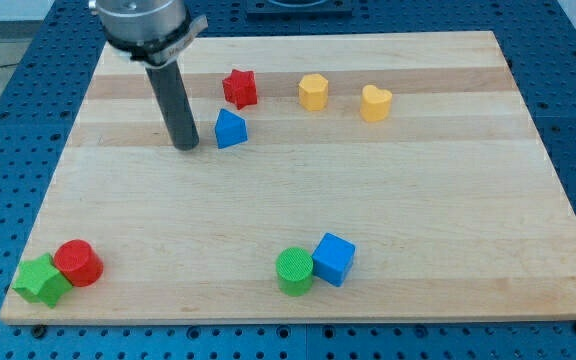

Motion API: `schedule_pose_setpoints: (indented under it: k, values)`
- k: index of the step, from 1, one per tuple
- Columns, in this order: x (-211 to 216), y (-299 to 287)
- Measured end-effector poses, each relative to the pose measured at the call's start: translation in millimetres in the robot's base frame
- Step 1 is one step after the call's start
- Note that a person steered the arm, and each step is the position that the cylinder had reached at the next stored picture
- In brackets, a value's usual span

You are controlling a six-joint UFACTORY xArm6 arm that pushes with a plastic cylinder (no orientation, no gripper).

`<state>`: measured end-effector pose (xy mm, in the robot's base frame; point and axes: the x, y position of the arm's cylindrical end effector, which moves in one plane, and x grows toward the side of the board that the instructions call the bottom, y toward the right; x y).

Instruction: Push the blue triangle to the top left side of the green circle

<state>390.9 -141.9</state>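
The blue triangle (230, 129) sits on the wooden board in the upper left-middle area. The green circle (294, 271) stands near the view's bottom centre, touching a blue cube (334, 259) on its right. My tip (186, 146) rests on the board just to the left of the blue triangle, a small gap apart from it. The dark rod rises up to the arm's body at the view's top left.
A red star (239, 88) lies just above the blue triangle. A yellow hexagon (313, 92) and a yellow heart (375, 102) lie to the right of it. A green star (41, 280) and a red cylinder (78, 263) sit at the bottom left corner.
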Motion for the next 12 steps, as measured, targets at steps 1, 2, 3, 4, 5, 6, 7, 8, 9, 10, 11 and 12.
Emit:
schedule_pose_setpoints:
  k: [1, 2, 3, 4, 5, 6, 7, 8, 9, 10, 11, 12]
  values:
    - [-25.3, 53.9]
    - [-30.3, 91.2]
    - [-25.2, 98.8]
    - [-2.4, 101.4]
    - [27.4, 102.3]
    - [59.8, 102.5]
    - [71.7, 125.3]
    - [73.2, 143.5]
    - [87.3, 143.5]
    - [103.4, 143.1]
    - [121.5, 135.6]
    - [125.0, 124.1]
